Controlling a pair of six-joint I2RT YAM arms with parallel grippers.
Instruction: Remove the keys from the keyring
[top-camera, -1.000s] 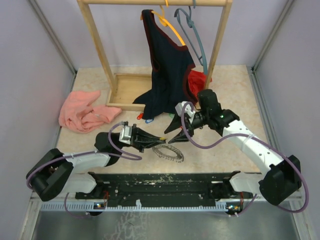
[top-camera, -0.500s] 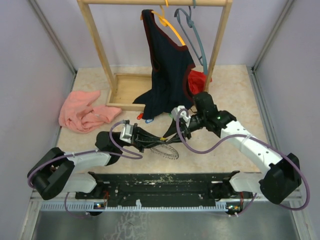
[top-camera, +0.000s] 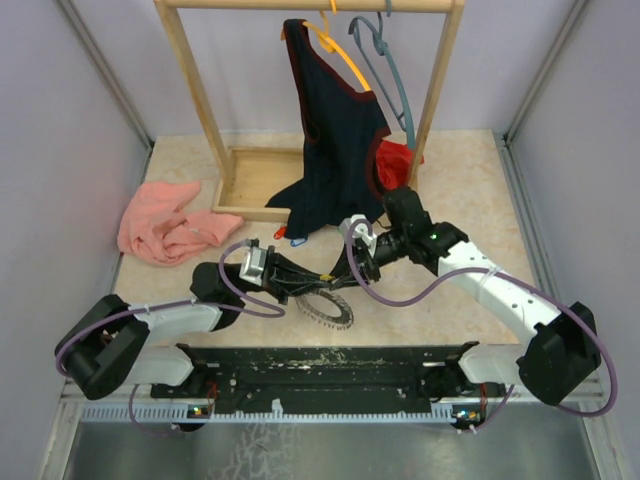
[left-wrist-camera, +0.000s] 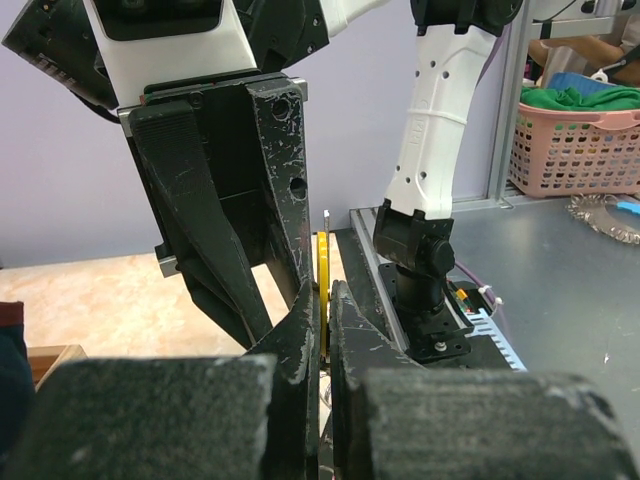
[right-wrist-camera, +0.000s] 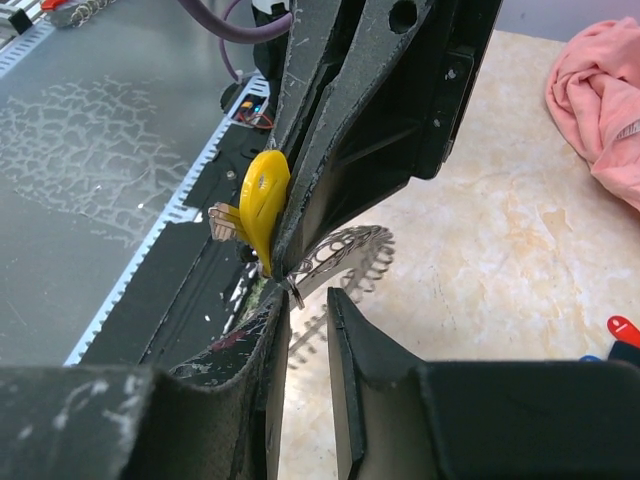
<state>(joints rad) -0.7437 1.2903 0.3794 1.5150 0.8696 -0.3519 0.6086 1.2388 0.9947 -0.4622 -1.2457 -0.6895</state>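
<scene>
My left gripper (top-camera: 318, 286) is shut on the yellow tag of a key (left-wrist-camera: 323, 268), seen edge-on between its jaws; the same yellow key (right-wrist-camera: 262, 200) shows in the right wrist view. The dark beaded keyring (top-camera: 329, 309) hangs from that key, tilted above the table, and it appears again as the keyring (right-wrist-camera: 346, 250) just past my right fingers. My right gripper (right-wrist-camera: 305, 296) stands tip to tip with the left one. Its jaws are narrowly open, with a small silver link at the left fingertip. A red-tagged key (top-camera: 282, 234) and a blue one (top-camera: 298, 241) lie on the table.
A wooden clothes rack (top-camera: 190, 85) stands at the back. A black garment (top-camera: 335, 130) hangs on it, with orange and grey hangers (top-camera: 385, 60) beside. Red cloth (top-camera: 397, 160) lies behind my right arm. A pink cloth (top-camera: 160, 225) lies at the left.
My right gripper has moved slightly down at the left gripper's tips, and its jaws have narrowed. The keyring has shifted slightly left. The left gripper has stayed shut.
</scene>
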